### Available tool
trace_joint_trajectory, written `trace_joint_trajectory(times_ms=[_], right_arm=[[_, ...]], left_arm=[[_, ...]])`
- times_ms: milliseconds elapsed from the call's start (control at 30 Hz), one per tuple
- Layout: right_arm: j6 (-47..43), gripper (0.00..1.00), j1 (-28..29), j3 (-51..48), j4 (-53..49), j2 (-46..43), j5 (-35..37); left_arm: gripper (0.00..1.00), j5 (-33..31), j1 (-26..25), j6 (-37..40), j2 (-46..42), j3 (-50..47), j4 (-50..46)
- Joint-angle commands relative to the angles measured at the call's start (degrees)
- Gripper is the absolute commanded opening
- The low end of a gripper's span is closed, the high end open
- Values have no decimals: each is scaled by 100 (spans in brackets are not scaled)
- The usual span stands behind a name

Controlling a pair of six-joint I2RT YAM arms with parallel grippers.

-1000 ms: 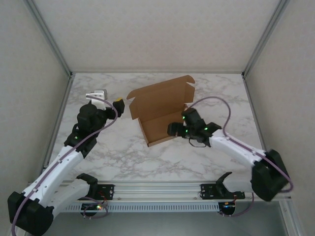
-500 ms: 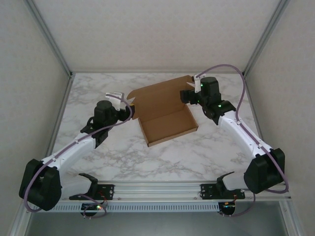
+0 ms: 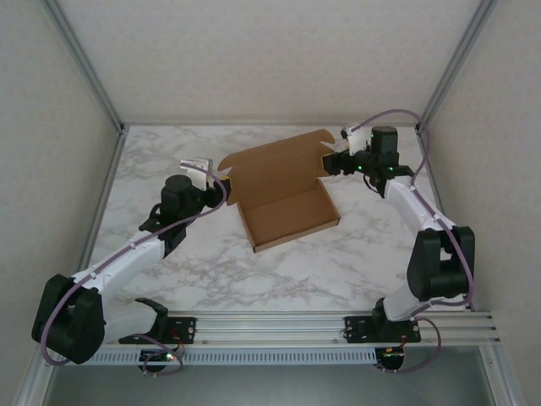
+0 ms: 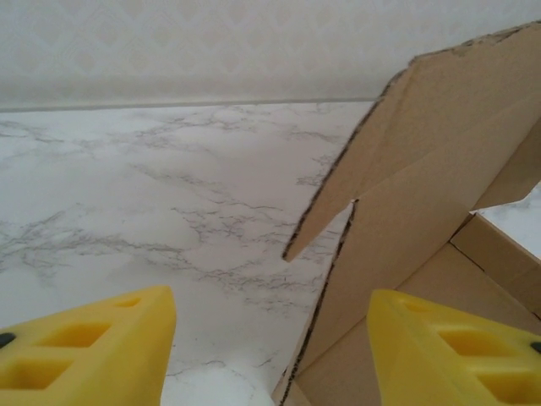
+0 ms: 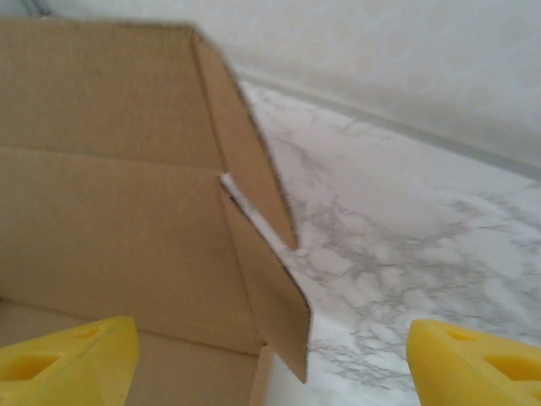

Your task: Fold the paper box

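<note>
While the paper box lies open, end effectors flank it.

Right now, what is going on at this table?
The robot is working on the paper box, lying open on the table. The left gripper is at the lid's left side flap, the right gripper at the right one. Both are open around the flaps, not yet closed.

Count on inspection: one paper box, one marble table. I carry two grippers, left gripper and right gripper, each with two yellow fingers, four in all.
</note>
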Motion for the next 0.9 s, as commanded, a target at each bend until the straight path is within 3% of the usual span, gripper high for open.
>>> trace_joint_trajectory(times_ms=[0, 133, 300, 533, 867], right_arm=[[-312, 80, 5, 493, -321, 298, -486], [-260, 76, 0, 757, -310, 608, -501], [-154, 62, 18, 999, -468, 868, -741], [-27, 48, 35, 557, -233, 589, -865], [33, 27, 338, -26, -131, -6, -164]], left_arm=[[57, -29, -96, -72, -75, -37, 174], [49, -122, -109, -4, -66, 7, 73], [41, -121, -105, 40, 135, 177, -85], [28, -62, -118, -4, 445, 529, -244], [13, -3, -188, -34, 764, 793, -228]])
